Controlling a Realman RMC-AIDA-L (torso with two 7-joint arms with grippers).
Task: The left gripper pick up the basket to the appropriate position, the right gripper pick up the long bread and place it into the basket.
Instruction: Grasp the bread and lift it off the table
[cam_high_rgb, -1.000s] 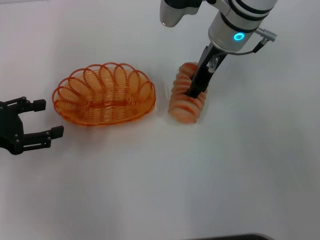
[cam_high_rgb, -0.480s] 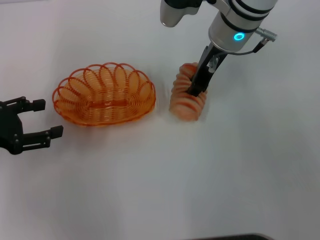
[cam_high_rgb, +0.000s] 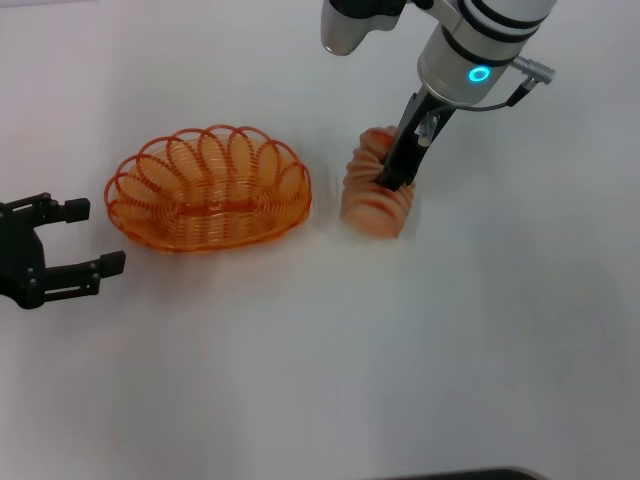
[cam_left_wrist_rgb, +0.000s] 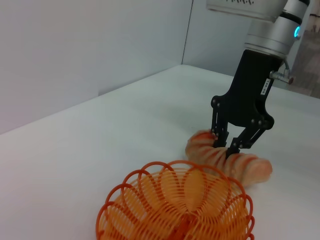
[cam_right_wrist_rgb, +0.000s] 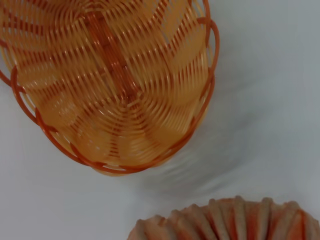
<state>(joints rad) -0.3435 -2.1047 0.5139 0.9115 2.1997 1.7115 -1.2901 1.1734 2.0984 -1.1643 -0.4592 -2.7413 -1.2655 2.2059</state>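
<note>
On the matte white worktop (cam_high_rgb: 320, 360), the oval orange wire basket (cam_high_rgb: 209, 188) with scalloped loops sits toward the left edge. Just beside it, the ridged tan-and-orange long bread (cam_high_rgb: 374, 200) is clamped by the white-labelled black right gripper (cam_high_rgb: 395, 180); label unreadable. The plain black left gripper (cam_high_rgb: 88, 238) hovers open at the left edge.

The right gripper (cam_high_rgb: 396, 168) hides part of the long bread (cam_high_rgb: 371, 200).

White tabletop (cam_high_rgb: 320, 360), pale wall (cam_left_wrist_rgb: 75, 45) behind it, seam in wall
</note>
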